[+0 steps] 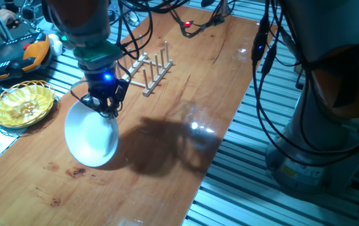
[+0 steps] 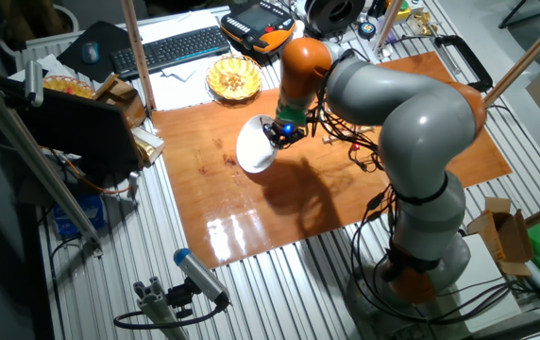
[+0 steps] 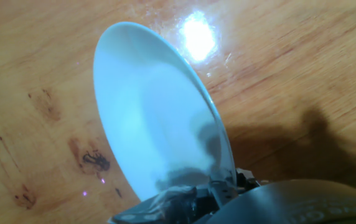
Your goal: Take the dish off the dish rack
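The dish [image 1: 91, 135] is a plain white round plate, held tilted on edge above the wooden table, clear of the rack. My gripper [image 1: 107, 108] is shut on its upper rim. The same plate [image 2: 254, 146] hangs below the gripper [image 2: 278, 134] in the other fixed view. In the hand view the dish [image 3: 153, 112] fills the middle, with my fingertips [image 3: 184, 196] clamped on its near rim at the bottom. The dish rack [image 1: 151, 68], light wood with upright pegs, stands behind and to the right of the gripper, with nothing in it.
A yellow woven basket [image 1: 24, 103] sits at the table's left edge, close to the plate. An orange and black pendant [image 1: 16, 55] lies behind it. Cables [image 1: 198, 22] trail over the far end. The table's right edge [image 1: 220, 141] drops to metal slats.
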`<control>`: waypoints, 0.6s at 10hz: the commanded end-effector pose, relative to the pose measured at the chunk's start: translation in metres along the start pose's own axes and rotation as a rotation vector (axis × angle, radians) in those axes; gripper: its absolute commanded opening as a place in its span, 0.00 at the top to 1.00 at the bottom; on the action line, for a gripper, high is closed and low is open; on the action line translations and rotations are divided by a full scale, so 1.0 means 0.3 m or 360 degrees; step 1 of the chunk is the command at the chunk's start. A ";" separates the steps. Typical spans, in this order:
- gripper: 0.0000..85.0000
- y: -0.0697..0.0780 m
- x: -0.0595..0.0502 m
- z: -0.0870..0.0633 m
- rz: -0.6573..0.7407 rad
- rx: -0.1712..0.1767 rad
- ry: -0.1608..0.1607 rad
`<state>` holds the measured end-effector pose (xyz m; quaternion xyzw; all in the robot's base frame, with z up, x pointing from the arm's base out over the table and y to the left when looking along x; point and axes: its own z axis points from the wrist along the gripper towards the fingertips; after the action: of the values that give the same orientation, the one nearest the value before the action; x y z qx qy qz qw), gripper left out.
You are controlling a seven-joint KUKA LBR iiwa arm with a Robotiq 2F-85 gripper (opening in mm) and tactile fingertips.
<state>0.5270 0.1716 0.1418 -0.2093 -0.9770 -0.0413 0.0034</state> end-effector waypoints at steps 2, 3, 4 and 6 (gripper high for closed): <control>0.82 0.000 0.000 0.000 -0.0001 0.0005 -0.0022; 0.80 0.000 0.000 0.000 -0.0001 0.0008 -0.0010; 0.80 0.001 0.000 0.000 -0.0001 0.0010 -0.0005; 0.79 0.001 0.001 0.000 0.0002 0.0012 -0.0006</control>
<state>0.5270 0.1717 0.1417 -0.2100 -0.9770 -0.0367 0.0018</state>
